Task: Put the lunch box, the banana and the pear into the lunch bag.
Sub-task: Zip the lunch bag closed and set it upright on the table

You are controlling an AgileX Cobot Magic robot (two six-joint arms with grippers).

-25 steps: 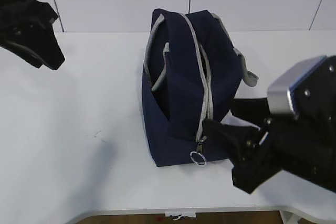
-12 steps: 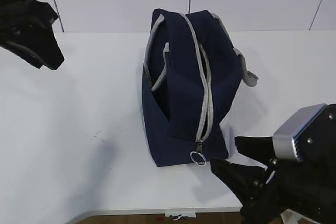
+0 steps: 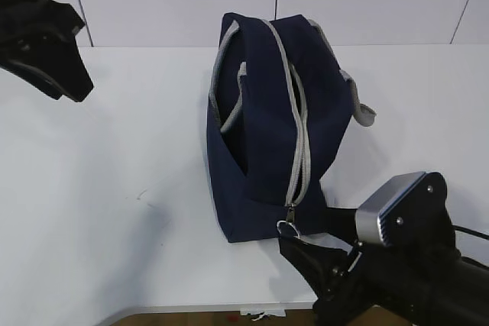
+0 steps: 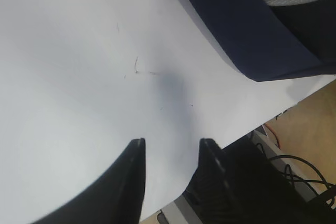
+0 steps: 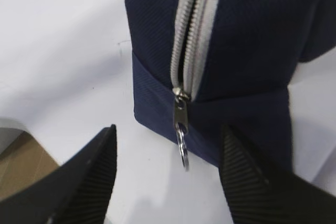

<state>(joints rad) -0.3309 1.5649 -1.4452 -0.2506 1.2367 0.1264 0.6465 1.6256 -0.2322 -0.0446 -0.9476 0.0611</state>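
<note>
The right end effector (image 5: 168, 177) hangs spread wide at the near end of the lunch bag (image 3: 267, 127), its two black fingers (image 5: 86, 177) either side of the zipper's ring pull (image 5: 182, 148) without touching it. The navy bag sits mid-worktop (image 3: 114, 211), its grey zipper (image 3: 294, 127) parted along the top, with the slider down at the near end. The left end effector (image 4: 169, 153) hovers released over bare white surface at the far left, well apart from the bag. Whatever lies inside the bag is hidden.
</note>
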